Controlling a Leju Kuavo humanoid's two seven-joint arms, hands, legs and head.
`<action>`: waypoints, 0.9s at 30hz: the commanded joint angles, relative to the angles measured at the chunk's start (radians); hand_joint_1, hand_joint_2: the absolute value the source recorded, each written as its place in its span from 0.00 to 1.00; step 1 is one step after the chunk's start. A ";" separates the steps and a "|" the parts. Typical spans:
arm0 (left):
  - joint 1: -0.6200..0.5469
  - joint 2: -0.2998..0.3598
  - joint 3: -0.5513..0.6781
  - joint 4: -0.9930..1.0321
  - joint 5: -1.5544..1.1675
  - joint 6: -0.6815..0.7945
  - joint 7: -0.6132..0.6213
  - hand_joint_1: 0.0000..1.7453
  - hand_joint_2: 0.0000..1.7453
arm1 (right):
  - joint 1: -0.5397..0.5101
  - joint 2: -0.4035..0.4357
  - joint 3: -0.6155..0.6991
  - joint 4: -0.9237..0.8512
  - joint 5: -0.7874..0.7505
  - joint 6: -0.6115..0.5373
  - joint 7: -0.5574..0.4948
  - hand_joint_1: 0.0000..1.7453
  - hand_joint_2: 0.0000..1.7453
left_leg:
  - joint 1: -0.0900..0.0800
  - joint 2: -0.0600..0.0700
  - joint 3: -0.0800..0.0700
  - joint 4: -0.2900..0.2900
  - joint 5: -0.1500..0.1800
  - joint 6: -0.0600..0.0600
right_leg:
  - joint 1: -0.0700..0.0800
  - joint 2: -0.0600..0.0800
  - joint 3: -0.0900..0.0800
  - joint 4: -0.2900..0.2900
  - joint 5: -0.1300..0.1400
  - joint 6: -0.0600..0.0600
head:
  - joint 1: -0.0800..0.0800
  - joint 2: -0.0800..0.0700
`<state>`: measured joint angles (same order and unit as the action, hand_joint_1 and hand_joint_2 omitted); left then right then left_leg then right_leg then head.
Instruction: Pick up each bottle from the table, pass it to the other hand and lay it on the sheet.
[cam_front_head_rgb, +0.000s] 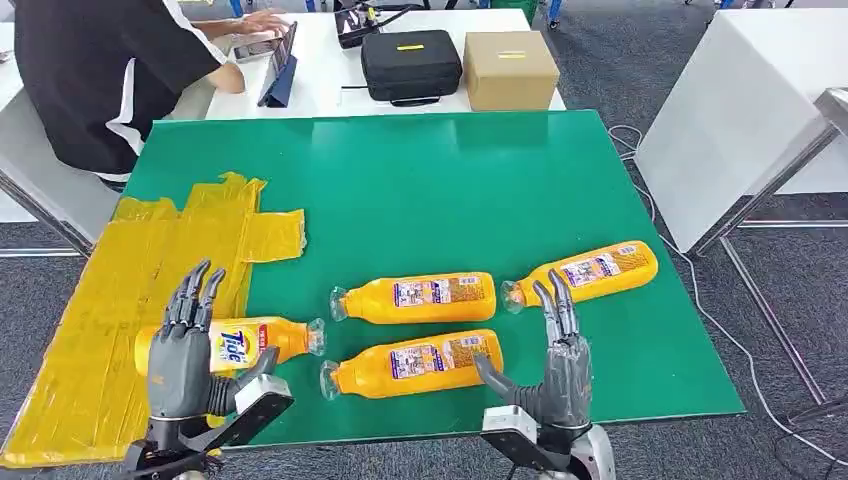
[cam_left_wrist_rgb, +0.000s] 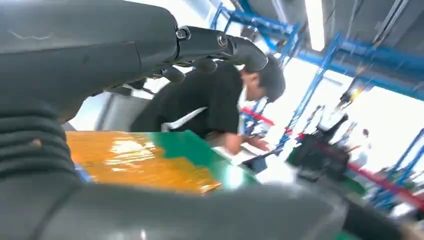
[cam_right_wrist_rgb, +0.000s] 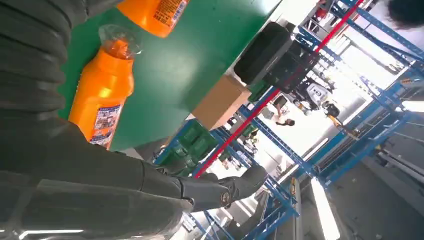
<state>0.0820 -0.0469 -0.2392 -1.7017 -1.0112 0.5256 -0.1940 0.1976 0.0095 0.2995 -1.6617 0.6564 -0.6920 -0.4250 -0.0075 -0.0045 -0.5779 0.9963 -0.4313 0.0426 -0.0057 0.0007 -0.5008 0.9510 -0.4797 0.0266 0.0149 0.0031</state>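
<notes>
Bottles are lying on the green table (cam_front_head_rgb: 420, 170): three (cam_front_head_rgb: 415, 298) centre-right, one Tide bottle (cam_front_head_rgb: 245, 343) at the yellow sheet (cam_front_head_rgb: 120, 290) edge. Both hands, left hand (cam_front_head_rgb: 180, 365) and right hand (cam_front_head_rgb: 560, 385), are hovering empty, fingers spread. Advisably, the right hand should approach the nearest bottle (cam_front_head_rgb: 415, 363) mid-body, wrapping squarely before lifting.

I'm in a workshop-style lab: blue steel racking (cam_right_wrist_rgb: 350, 145) under strip lights, white worktables (cam_front_head_rgb: 745, 110), a person (cam_front_head_rgb: 100, 70) at a tablet, equipment case (cam_front_head_rgb: 410, 65) beside a carton (cam_front_head_rgb: 510, 70).

Glossy plastic bottles (cam_front_head_rgb: 415, 298); crinkled shiny sheet (cam_front_head_rgb: 120, 300).
</notes>
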 joint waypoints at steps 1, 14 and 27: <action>0.061 0.023 -0.035 -0.101 0.256 -0.022 -0.156 0.00 1.00 | 0.050 0.010 -0.121 -0.066 0.191 -0.006 0.032 0.00 1.00 | 0.000 0.000 0.002 0.000 -0.002 -0.003 | 0.000 0.000 0.003 -0.001 -0.001 0.000 | 0.000 0.000; 0.029 -0.003 -0.003 0.034 0.439 -0.119 -0.226 0.00 1.00 | -0.030 -0.189 -0.276 -0.009 0.565 0.287 0.299 0.00 1.00 | -0.001 0.000 0.002 -0.001 0.000 -0.002 | -0.001 0.000 0.002 -0.002 0.000 0.000 | 0.000 0.000; -0.047 -0.028 0.028 0.198 0.551 -0.196 -0.304 0.00 1.00 | -0.183 -0.378 -0.353 0.376 0.534 0.273 0.143 0.00 1.00 | -0.001 -0.002 0.005 -0.002 0.001 -0.002 | -0.001 -0.002 0.006 -0.005 0.001 0.000 | 0.000 0.000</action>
<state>0.0952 -0.0652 -0.2342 -1.6766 -0.4947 0.3433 -0.4666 0.1076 -0.3148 0.0049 -1.5548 1.2352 -0.4036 -0.2369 -0.0091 -0.0056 -0.5776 0.9972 -0.4313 0.0430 -0.0068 0.0001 -0.5000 0.9505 -0.4789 0.0275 0.0145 0.0031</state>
